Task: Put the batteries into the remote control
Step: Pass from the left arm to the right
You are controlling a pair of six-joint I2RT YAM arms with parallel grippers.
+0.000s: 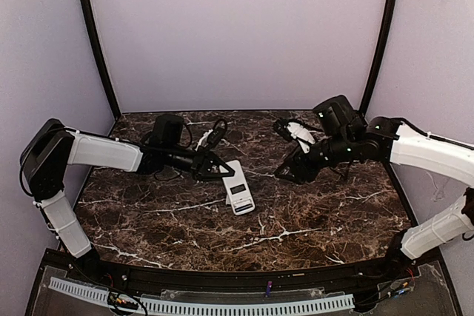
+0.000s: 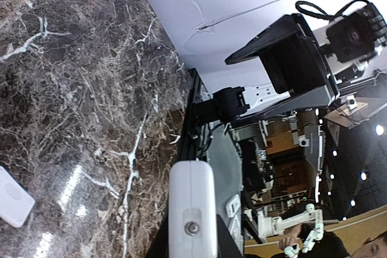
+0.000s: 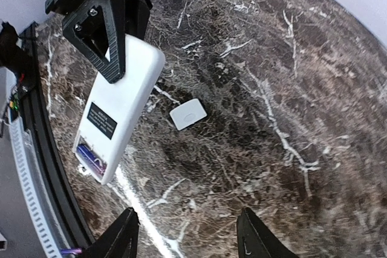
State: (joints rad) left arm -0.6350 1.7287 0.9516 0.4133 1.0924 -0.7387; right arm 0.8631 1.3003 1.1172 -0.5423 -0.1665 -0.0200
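Pinching, left gripper (image 1: pixel 213 166): black, wedge-shaped fingers pressed together on the far end of the remote control (image 1: pixel 238 189). One flat triangular finger lies across its white back.
Remote control, place: near the middle of the table (image 1: pixel 148 220) in the top view, long axis running from 11 o'clock to 5 o'clock. The left gripper meets it at its 11 o'clock end.
Remote control, shape and surface: slim rectangle with rounded corners and a smooth, plain white plastic back facing up. A small black label (image 3: pixel 101 120) with pale print sits past the middle.
Battery recess (image 3: pixel 91 158): a rectangular opening at the free end of the remote, at 7 o'clock in the right wrist view, uncovered.
Batteries (image 3: pixel 88 155): dark bluish cylinder shapes lying inside the recess. How many cannot be told.
Cover plate (image 3: pixel 188 115): a small flat white plate with rounded corners and a faint oval dent. It lies on the table at 3 o'clock of the remote in the right wrist view, near it but apart.
Right gripper (image 3: pixel 190 237): black fingers (image 3: pixel 124 240) spread wide, nothing between them. It hangs over bare table, at 2 o'clock of the remote in the top view and apart from it.
Table, surface: dark brown marble pattern with white veins, glossy, showing streaks of reflected light.
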